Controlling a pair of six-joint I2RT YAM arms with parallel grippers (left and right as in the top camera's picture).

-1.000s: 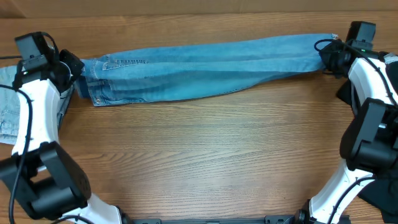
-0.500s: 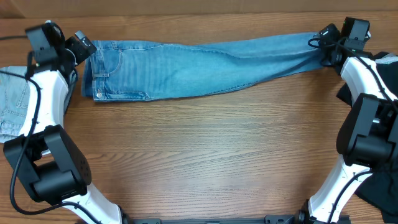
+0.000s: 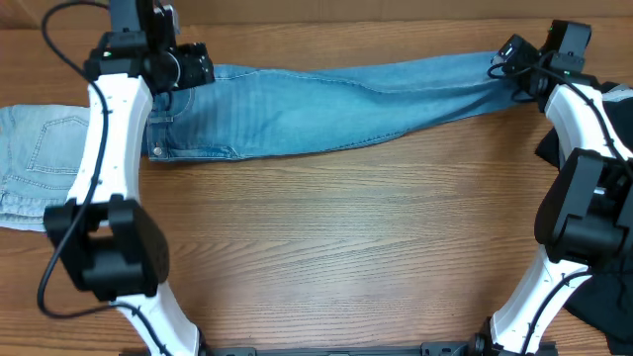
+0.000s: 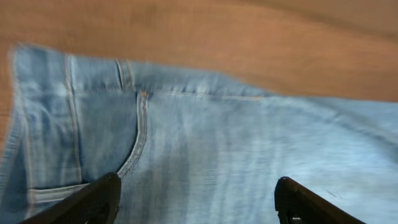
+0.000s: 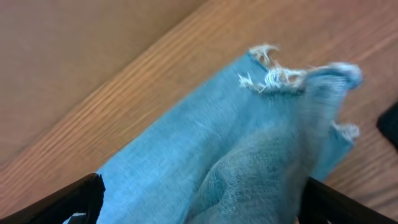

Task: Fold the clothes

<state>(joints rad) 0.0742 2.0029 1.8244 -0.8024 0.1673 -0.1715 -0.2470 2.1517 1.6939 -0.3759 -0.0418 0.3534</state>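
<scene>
The clothes, medium-blue jeans [image 3: 326, 104], lie stretched flat along the table's far side, waistband at the left and leg ends at the right. My left gripper [image 3: 201, 67] hovers open over the waistband end. In the left wrist view, the left gripper [image 4: 198, 200] has its fingers spread wide over the denim [image 4: 205, 143], beside a curved pocket seam [image 4: 140, 134]. My right gripper [image 3: 509, 61] is open over the leg ends. In the right wrist view, the right gripper [image 5: 205, 200] spans a bunched leg with a frayed hem [image 5: 273, 76]. Neither gripper holds anything.
Paler light-blue jeans [image 3: 40, 163] lie at the table's left edge, next to the left arm. A black garment [image 3: 618, 114] lies at the right edge behind the right arm. Bare wooden table [image 3: 336, 247] stretches in front of the jeans.
Both grippers have opened and let go of the jeans, which now lie flat. The left arm has swung right, over the waistband, uncovering the paler jeans. The right gripper has barely moved.
</scene>
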